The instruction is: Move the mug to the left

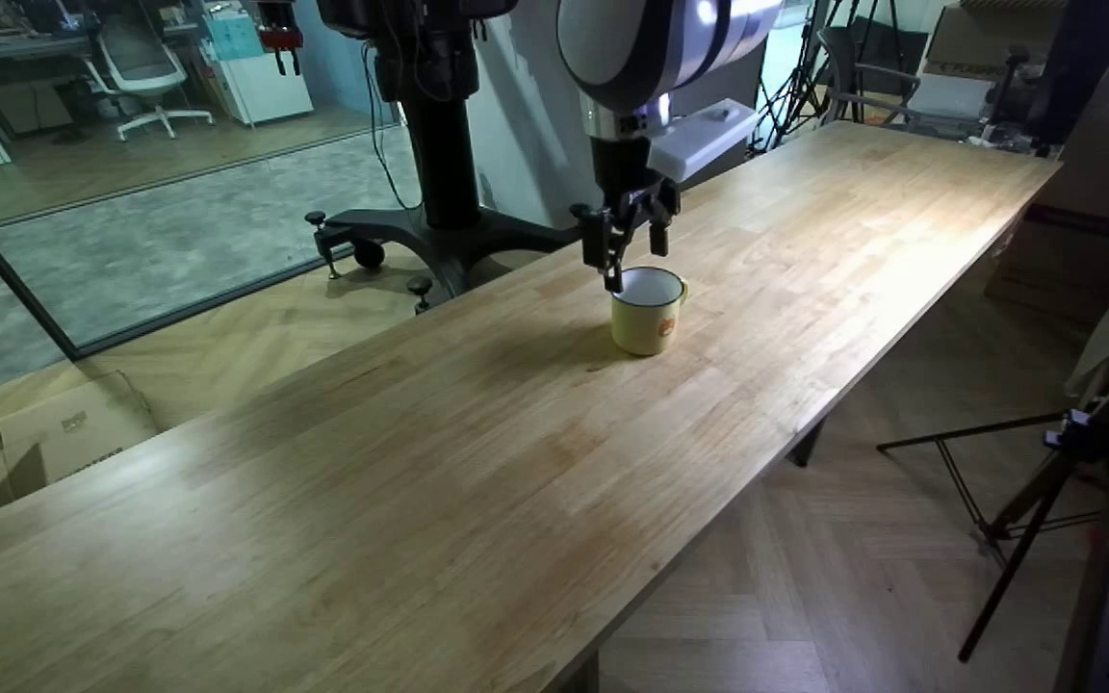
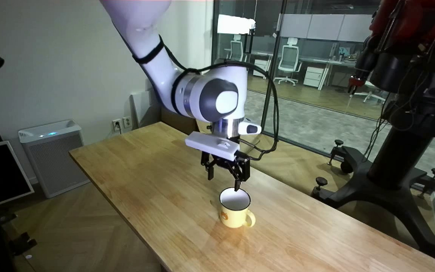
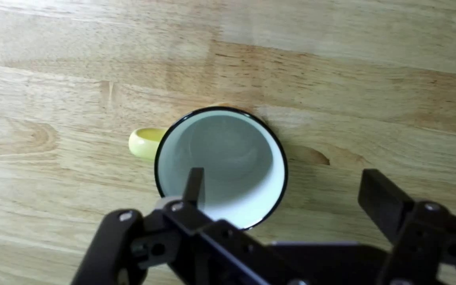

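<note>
Mug (image 2: pixel 235 217): one, pale yellow, dark-rimmed and whitish inside, with an orange mark on its wall; it stands on the surface (image 1: pixel 477 462), just below the fingers (image 3: pixel 384 202).
Mug's axis: vertical from base to mouth; the mug is upright, mouth up.
Handle (image 3: pixel 143 149): one, pointing roughly along the length of the surface.
Finger count: two.
Finger spread: wide apart, with nothing held; in the wrist view one of the fingers overlaps the mug's mouth and hides part of its rim, while the other is past the rim, on the side away from the handle.
Finger contact: cannot tell whether either tip touches the mug.
Arm (image 2: pixel 189 90): one, white and grey, above the mug.
Surface: one long wooden tabletop, running out to both sides of the mug.
Black stand (image 1: pixel 444 164): one, with splayed feet, off the surface, apart from the mug.
Tripod (image 1: pixel 1038 493): off the surface, across the mug from the black stand.
Grey unit (image 2: pixel 57 158): one, small blue lights on top, on the floor, well apart from the mug.
Cardboard (image 1: pixel 78 423): off the surface, on the black stand's side of the mug.
In the way: the fingers, low over the mug.
</note>
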### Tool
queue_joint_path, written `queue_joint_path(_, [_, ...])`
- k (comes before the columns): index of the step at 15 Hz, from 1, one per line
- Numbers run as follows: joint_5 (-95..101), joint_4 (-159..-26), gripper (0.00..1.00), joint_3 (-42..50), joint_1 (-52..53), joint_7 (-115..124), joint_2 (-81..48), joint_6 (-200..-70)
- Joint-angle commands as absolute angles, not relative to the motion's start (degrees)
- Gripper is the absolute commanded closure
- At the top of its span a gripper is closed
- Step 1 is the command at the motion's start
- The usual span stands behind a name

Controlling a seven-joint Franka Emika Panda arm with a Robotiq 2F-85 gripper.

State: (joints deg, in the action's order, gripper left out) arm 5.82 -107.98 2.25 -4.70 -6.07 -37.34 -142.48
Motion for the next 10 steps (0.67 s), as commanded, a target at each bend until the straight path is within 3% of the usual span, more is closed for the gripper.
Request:
queue_joint_path(1, [4.4,-99.6,0.00,1.9,-5.2,-6.6,-44.0,-138.1])
queue_joint_path(5, [4.7,-93.8,0.00,2.2,-5.0,-6.3,-49.0,-134.9])
queue_joint_path(6, [4.6,-92.6,0.25,2.2,-5.0,-6.1,-50.1,-134.5])
queue_joint_path(7, [4.7,-91.6,0.27,2.2,-5.0,-6.2,-50.9,-134.0])
queue_joint_path(10, [4.8,-89.1,0.48,2.3,-4.9,-6.0,-53.0,-133.2])
